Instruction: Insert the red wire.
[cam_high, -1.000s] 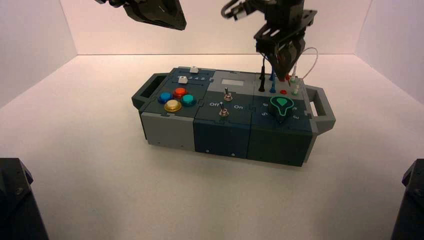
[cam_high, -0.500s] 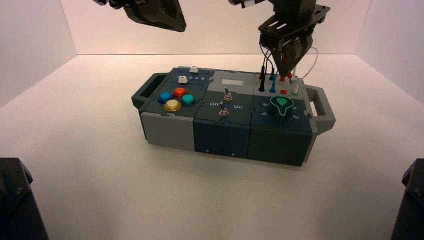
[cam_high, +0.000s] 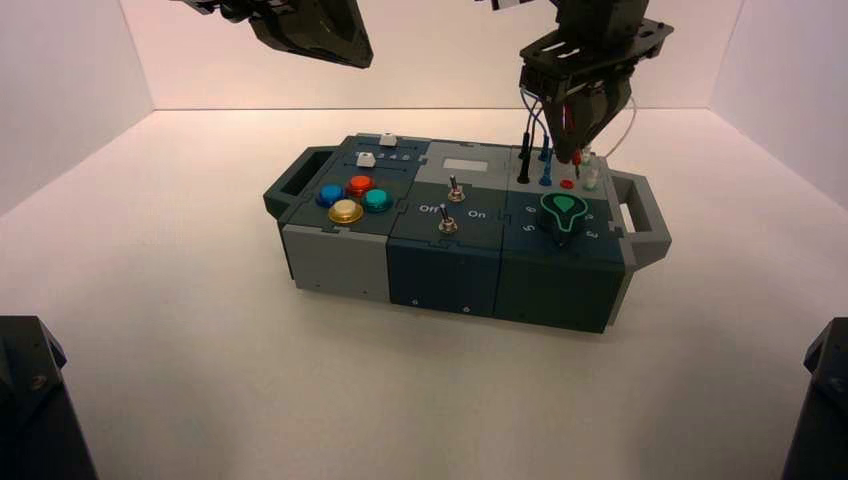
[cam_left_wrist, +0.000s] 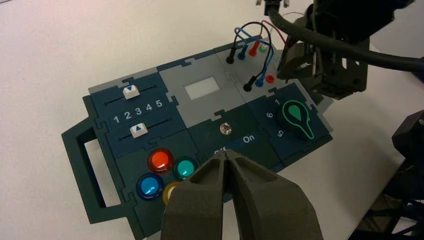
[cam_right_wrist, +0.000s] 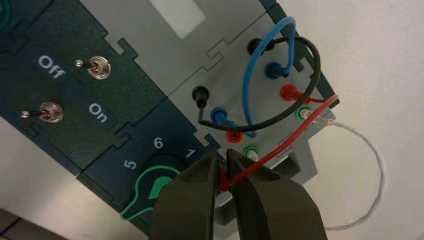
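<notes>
Red wire, its free plug pinched in the right gripper's nearly closed jaws, has lifted back toward the empty red socket, not yet inserted.

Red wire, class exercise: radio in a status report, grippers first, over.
Right gripper shut on the red wire's free plug, above the empty red socket. Other red plug seated. Left gripper shut, parked over the box. Nothing blocking.
</notes>
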